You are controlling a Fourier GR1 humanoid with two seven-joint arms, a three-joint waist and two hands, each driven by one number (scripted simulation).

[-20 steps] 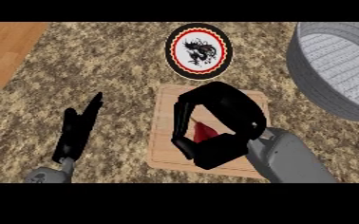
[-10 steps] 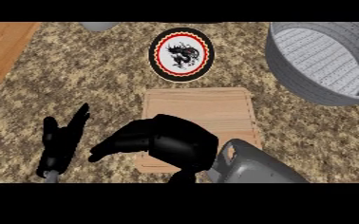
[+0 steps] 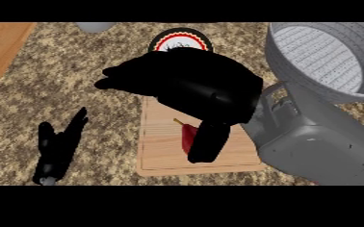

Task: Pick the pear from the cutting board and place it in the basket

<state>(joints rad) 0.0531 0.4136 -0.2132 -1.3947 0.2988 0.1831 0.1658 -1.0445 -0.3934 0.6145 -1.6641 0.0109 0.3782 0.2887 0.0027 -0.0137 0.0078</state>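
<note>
Raised since a moment ago, my right hand (image 3: 192,84) now has its thumb beside the pear (image 3: 188,134) on the board (image 3: 160,149). Beyond my right wrist the basket (image 3: 316,60) holds nothing I can see; my left hand (image 3: 60,146) rests with fingers straight.

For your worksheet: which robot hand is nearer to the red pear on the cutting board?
Right. The right robot hand is directly over the pear, its thumb beside it on the cutting board. The left robot hand rests apart, off the board's left side.

No readable text, labels, numbers; plate (image 3: 182,39) bears only black emblem, red-ringed rim.
</note>
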